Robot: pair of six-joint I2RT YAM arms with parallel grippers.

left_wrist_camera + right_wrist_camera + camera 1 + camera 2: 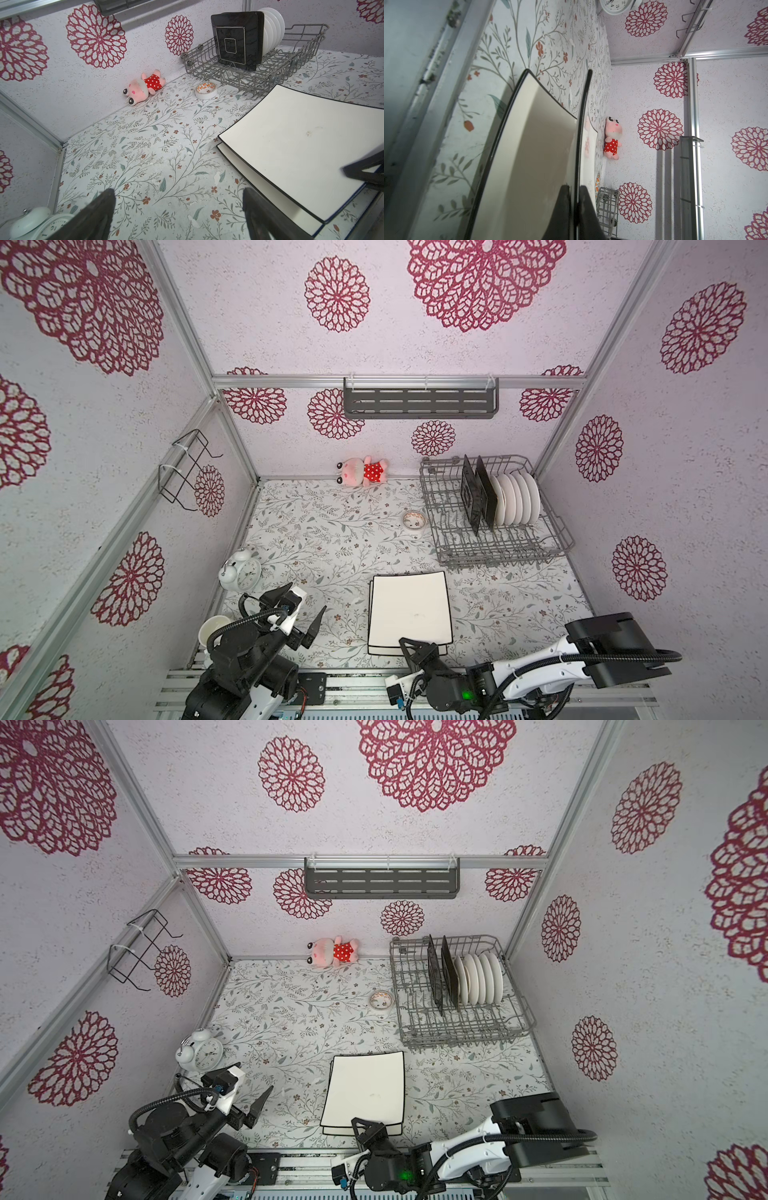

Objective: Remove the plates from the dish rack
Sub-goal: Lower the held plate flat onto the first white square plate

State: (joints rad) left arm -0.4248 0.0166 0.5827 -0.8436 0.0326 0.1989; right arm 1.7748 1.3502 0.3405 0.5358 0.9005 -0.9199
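At the near left, our left hand [306, 596] hangs spread over the counter [316, 531] and carries nothing. The alarm clock [245, 572] and the white mug [214, 628] stand just beside this arm. A careless swing to the left can knock either of them over.

In the near middle, two large white square plates lie stacked on the counter. The top plate [409, 610] sits a little offset on the lower plate [255, 182]. Our right hand [404, 642] is pressed together on the near edge of the top plate. From the right wrist view this edge seems held a little above the lower plate, so we judge the placing is not finished. If the hand lets go too high, the plate drops and can chip. If it pulls back before it opens, the glazed plate can slide toward the near edge of the counter.

A tape roll [413, 520] lies just beside the left wall of the dish rack [503, 558], at the far right. There two black square plates [473, 497] and a row of round white plates [519, 497] stand upright and close together. Taking one can tip its neighbour.
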